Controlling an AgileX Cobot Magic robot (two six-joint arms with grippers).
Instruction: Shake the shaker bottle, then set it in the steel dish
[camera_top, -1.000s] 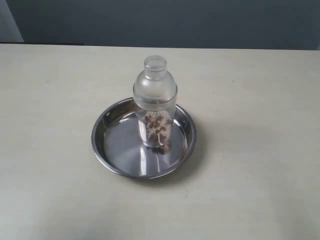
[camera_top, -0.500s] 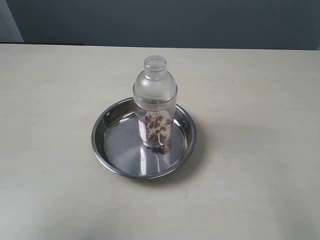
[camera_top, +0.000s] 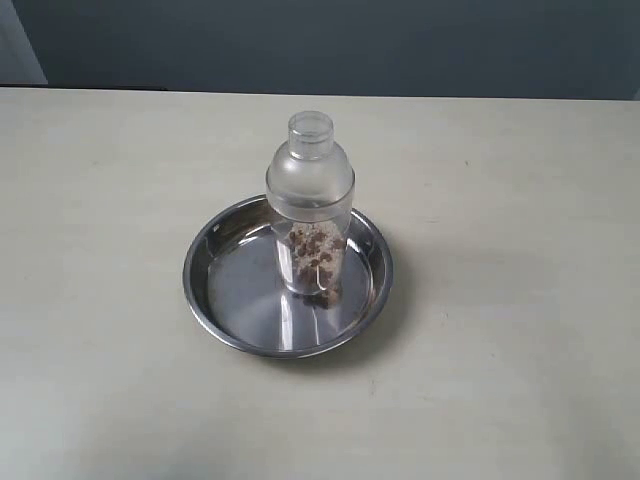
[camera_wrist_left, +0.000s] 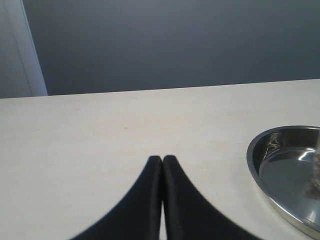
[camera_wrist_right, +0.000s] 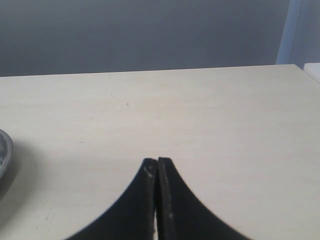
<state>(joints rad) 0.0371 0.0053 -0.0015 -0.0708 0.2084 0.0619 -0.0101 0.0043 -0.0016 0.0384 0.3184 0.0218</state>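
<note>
The frosted shaker bottle (camera_top: 310, 200) stands upright inside the steel dish (camera_top: 225, 300) at the middle of the table, brown bits showing in its lower half. Neither arm appears in the exterior view. In the left wrist view my left gripper (camera_wrist_left: 162, 159) is shut with nothing in it, and the dish's rim (camera_wrist_left: 257, 170) lies off to one side, well apart from the tips. In the right wrist view my right gripper (camera_wrist_right: 157, 161) is shut and empty over bare tabletop, with only a sliver of the dish (camera_wrist_right: 4, 152) at the picture's edge.
The pale tabletop (camera_top: 520, 330) stretches out on all sides of the dish. A dark wall (camera_top: 350, 40) runs behind the table's far edge.
</note>
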